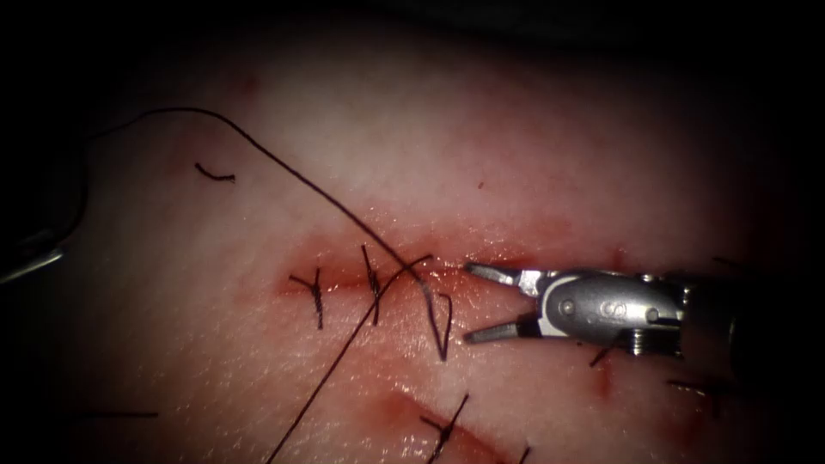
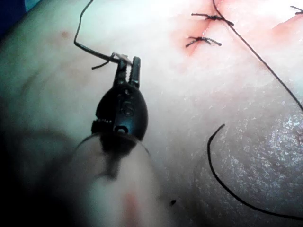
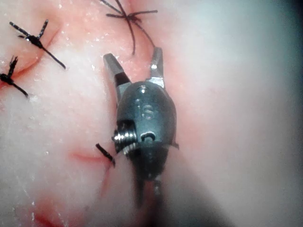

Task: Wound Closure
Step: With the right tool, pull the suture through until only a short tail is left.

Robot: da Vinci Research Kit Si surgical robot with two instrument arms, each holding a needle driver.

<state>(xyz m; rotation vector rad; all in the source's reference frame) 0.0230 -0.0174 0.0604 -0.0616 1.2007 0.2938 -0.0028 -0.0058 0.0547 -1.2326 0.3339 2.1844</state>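
The right tool sits over the tissue at about three o'clock from the cut, jaws spread wide with nothing between them, tips pointing at the newest stitch. In its own wrist view the right tool's jaws gape just short of that stitch's crossed ends, apart from the strands.

Out at nine o'clock the left tool is clamped tight on the thread, seen plainly in the left wrist view, where the strand leaves its tips and curls away. I can't tell whether the needle is in that grip; a pale glint sits at the tips, too small to name.

From the left tool the thread arcs up toward eleven o'clock, then runs down across the tissue to the cut. A second strand leaves the cut toward seven o'clock.

Two finished stitches cross the cut left of the new one. A short cut end of thread lies loose at ten o'clock. Red fluid stains the cut and a mark at six o'clock.
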